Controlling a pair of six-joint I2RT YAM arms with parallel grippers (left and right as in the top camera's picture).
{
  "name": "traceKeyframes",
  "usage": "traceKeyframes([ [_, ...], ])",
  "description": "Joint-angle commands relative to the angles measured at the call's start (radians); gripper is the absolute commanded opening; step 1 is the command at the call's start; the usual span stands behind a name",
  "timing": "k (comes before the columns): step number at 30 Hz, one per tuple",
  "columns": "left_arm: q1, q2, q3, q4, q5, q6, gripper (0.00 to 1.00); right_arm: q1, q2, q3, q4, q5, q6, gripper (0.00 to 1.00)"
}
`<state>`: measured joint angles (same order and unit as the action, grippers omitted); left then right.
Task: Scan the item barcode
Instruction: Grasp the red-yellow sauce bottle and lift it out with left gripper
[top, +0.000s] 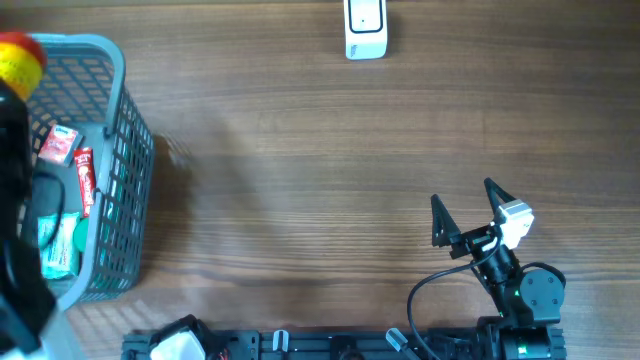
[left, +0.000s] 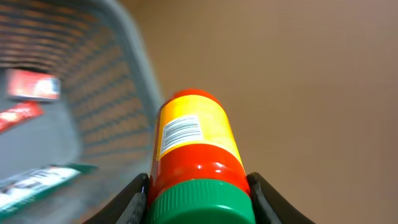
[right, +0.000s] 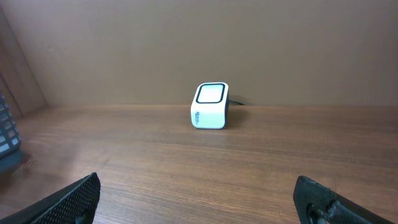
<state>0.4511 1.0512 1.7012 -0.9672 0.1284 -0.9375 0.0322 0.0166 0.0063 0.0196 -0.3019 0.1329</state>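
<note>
Overhead: basket (top: 125, 150) at table's (top: 300, 180) left edge, bottle (top: 18, 58) over its far corner. Scanner (top: 365, 30) at far edge; right gripper (top: 468, 205) near front edge, jaws wide, empty.
Left wrist: left gripper (left: 199, 193) clamped on bottle, barcode (left: 180, 132) facing lens.
Right wrist: scanner ahead.
I judge pickup done; next, carry bottle over, barcode toward scanner.

1. Orange-and-yellow plastic bottle (left: 194, 149): green cap cut by the lower edge; barcode print too small to read.
2. Grey plastic mesh basket (left: 106, 68): blurred; packets inside unreadable.
3. White box-shaped scanner (top: 365, 35): top cut by the upper edge.
</note>
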Motion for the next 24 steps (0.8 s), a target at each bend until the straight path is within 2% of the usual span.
traceKeyframes([
  [1, -0.151, -0.04, 0.016, -0.014, 0.117, 0.006, 0.4, 0.005, -0.003, -0.001, 0.004, 0.017, -0.001, 1.0],
  [6, -0.465, 0.082, 0.016, -0.183, 0.109, 0.055, 0.4, 0.005, -0.003, -0.001, 0.004, 0.017, -0.001, 1.0],
  [9, -0.628, 0.205, 0.016, -0.266, -0.005, 0.074, 0.4, 0.005, -0.003, -0.001, 0.003, 0.017, -0.001, 1.0],
  [11, -0.75, 0.325, 0.016, -0.308, -0.039, 0.173, 0.4, 0.005, -0.003, -0.001, 0.004, 0.017, -0.001, 1.0],
  [13, -0.858, 0.443, 0.016, -0.309, -0.06, 0.352, 0.4, 0.005, -0.003, -0.001, 0.004, 0.017, -0.001, 1.0],
  [15, -0.924, 0.559, 0.016, -0.313, -0.067, 0.494, 0.4, 0.005, -0.003, -0.001, 0.004, 0.017, -0.001, 1.0],
  [21, -0.954, 0.775, 0.016, -0.304, -0.085, 0.643, 0.39, 0.005, -0.003, -0.001, 0.004, 0.017, -0.001, 1.0],
  [24, -0.965, 0.846, 0.016, -0.285, -0.087, 0.797, 0.38, 0.005, -0.003, -0.001, 0.004, 0.017, -0.001, 1.0],
])
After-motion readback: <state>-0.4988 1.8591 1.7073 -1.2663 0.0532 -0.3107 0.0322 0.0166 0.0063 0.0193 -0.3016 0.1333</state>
